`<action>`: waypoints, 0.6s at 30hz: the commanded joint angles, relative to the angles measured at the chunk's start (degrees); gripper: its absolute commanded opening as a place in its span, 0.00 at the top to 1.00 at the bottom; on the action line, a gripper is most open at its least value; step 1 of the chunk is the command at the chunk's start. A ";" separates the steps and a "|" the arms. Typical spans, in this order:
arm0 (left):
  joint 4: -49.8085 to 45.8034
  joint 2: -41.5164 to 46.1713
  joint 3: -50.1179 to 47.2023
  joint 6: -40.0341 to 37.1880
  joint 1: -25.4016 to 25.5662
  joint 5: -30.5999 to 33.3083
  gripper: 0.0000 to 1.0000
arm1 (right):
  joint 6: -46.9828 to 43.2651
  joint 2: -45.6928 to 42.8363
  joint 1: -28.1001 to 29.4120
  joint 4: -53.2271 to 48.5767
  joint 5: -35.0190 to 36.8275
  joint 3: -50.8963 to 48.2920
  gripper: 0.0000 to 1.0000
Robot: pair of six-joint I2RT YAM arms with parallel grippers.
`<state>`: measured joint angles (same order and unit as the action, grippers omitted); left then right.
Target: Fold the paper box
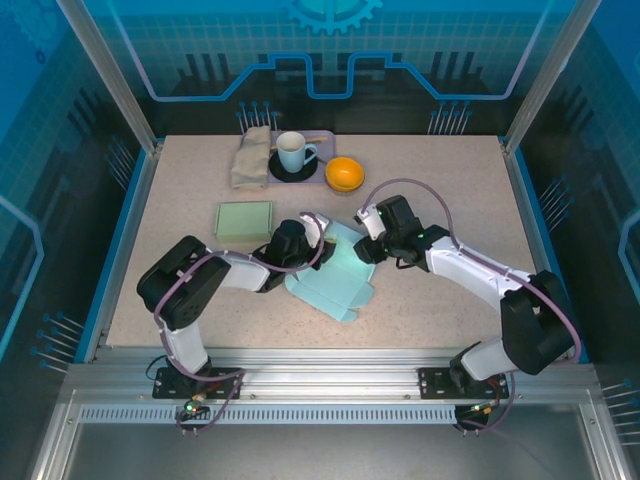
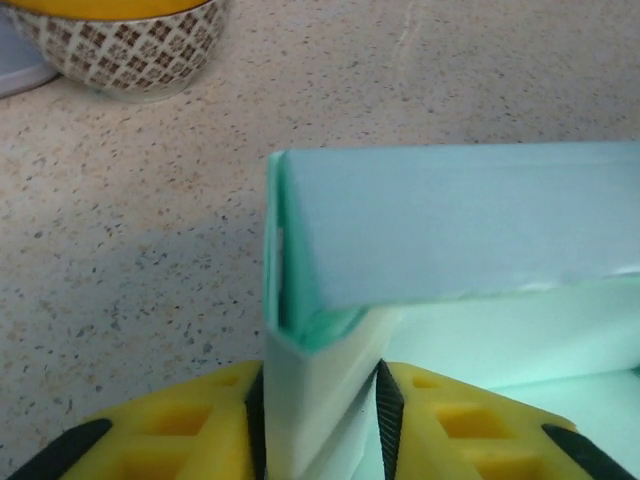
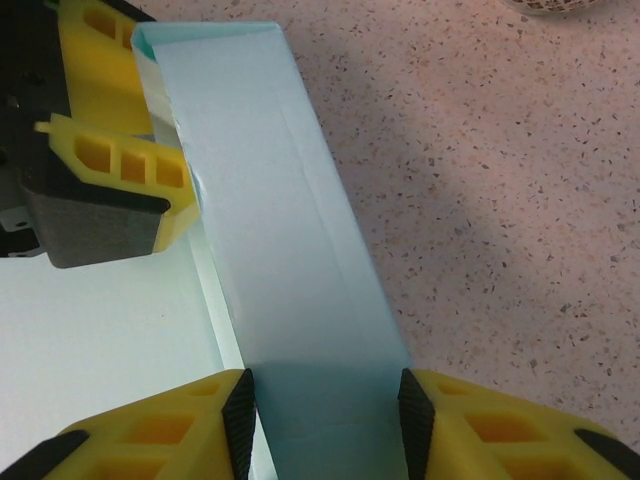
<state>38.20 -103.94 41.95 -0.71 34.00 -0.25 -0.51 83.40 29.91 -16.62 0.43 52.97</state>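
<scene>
The pale teal paper box (image 1: 335, 282) lies mostly flat at the centre of the speckled tabletop (image 1: 455, 195), with both arms meeting over its 12 o'clock edge. The left gripper (image 1: 306, 238) comes in from 9 o'clock. In its wrist view the left gripper (image 2: 320, 405) has its jaws closing around a raised side wall of the paper box (image 2: 450, 215) at a corner, where a folded flap leans over toward 3 o'clock. The right gripper (image 1: 366, 243) reaches in from 3 o'clock. In its wrist view the right gripper (image 3: 325, 410) straddles a long turned-up strip of the paper box (image 3: 285, 230), and its 2 black pads appear to press that strip's 2 sides. The left gripper (image 3: 110, 150) sits at 10 o'clock in that view, on the strip's far end.

Toward 12 o'clock on the tabletop stand a light blue mug (image 1: 292, 152) on a dark saucer (image 1: 277, 170), a folded cloth (image 1: 250, 156) and an orange bowl (image 1: 345, 174). A pale green square panel (image 1: 244, 220) lies at 10 o'clock from the box.
</scene>
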 commanded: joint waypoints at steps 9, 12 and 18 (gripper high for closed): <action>-4.60 -2.22 4.93 3.38 0.05 4.24 0.88 | 2.63 4.61 -0.56 -4.87 0.42 1.04 0.57; -6.78 -2.71 5.42 3.94 0.61 9.48 0.91 | 5.41 5.17 -0.56 -4.82 2.82 1.14 0.57; -13.10 -5.01 8.07 1.89 2.54 20.87 0.93 | 8.78 6.47 -0.56 -5.37 6.05 1.13 0.58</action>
<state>31.11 -105.86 47.90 0.16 36.42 11.25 4.89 87.59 29.45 -15.90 5.30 54.83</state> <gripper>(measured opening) 0.103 0.424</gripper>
